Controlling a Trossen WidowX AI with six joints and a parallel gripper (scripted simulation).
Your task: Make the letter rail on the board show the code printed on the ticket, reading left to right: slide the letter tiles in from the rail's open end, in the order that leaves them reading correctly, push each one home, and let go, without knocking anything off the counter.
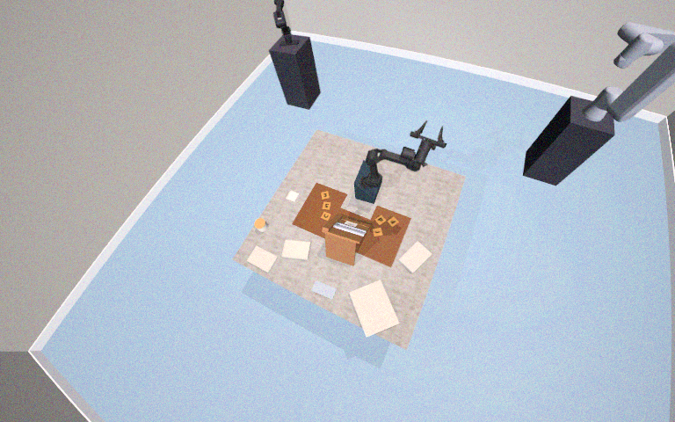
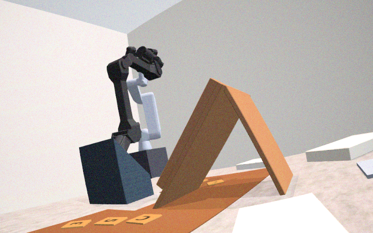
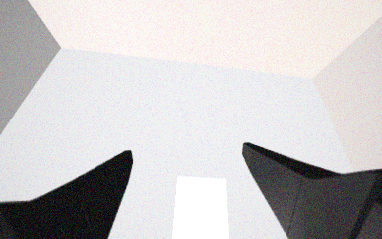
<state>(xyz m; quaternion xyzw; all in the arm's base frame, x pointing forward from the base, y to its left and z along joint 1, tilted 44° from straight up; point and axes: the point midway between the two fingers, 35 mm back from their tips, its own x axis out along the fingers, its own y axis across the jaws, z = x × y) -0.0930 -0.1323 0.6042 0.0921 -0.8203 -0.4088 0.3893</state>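
Note:
My gripper (image 1: 433,125) (image 3: 188,151) is open and empty, raised high beyond the counter's back edge, away from the tiles and board. A tent-shaped orange board (image 1: 340,247) (image 2: 197,137) stands mid-counter. Its sloping face carries a pale rail (image 1: 350,229); a small pale label above it is too small to read. Left of the board lie three letter tiles, which look like E (image 1: 324,194) (image 2: 76,224), S (image 1: 326,205) (image 2: 110,221) and C (image 1: 325,215) (image 2: 144,219). Right of it lie three more tiles (image 1: 380,219) (image 1: 392,221) (image 1: 377,231), letters unclear.
The tiles lie on a brown mat (image 1: 308,219) (image 2: 176,219). Pale flat blocks (image 1: 295,250) (image 1: 415,257) (image 1: 373,308), a bluish slab (image 1: 323,288) and an orange-topped cup (image 1: 259,224) are on the counter. My arm's dark blue pedestal (image 1: 366,192) (image 2: 104,175) stands behind the board. Two other arms stand farther off.

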